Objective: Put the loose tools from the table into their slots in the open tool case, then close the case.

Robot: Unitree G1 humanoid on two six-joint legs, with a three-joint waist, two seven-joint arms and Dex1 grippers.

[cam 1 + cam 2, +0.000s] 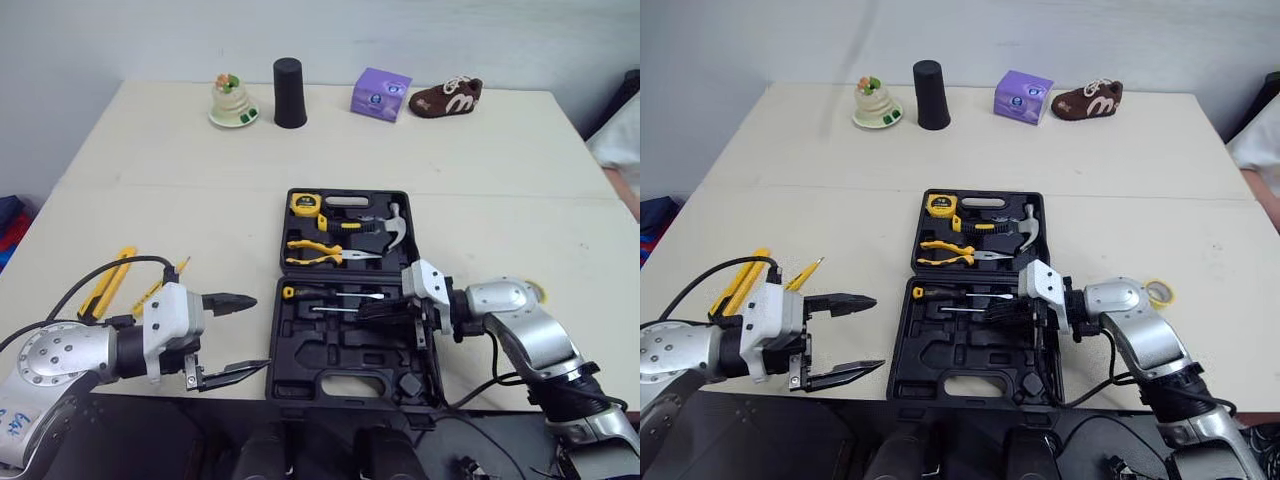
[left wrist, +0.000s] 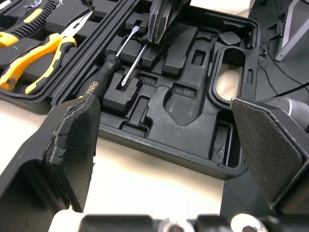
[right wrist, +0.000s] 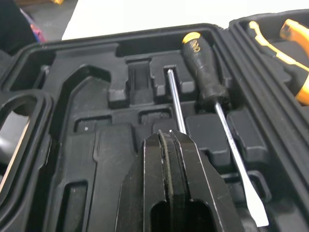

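Note:
The black tool case (image 1: 345, 350) lies open in the middle of the table. Its far half holds a tape measure (image 1: 305, 204), yellow pliers (image 1: 318, 250) and a hammer (image 1: 385, 232). In the near half a black-handled screwdriver (image 3: 205, 77) sits in its slot, and a thin bare shaft (image 3: 175, 99) lies beside it. My right gripper (image 1: 388, 308) is shut, its fingertips over the near end of that shaft. My left gripper (image 1: 260, 333) stands open just left of the case. A yellow utility knife (image 1: 108, 283) and a thin yellow tool (image 1: 160, 286) lie loose behind my left arm.
Along the far edge stand a small cake ornament (image 1: 233, 103), a black cup (image 1: 289, 92), a purple box (image 1: 380, 94) and a brown shoe (image 1: 445, 97). A yellow tape roll (image 1: 1157, 292) lies right of my right arm.

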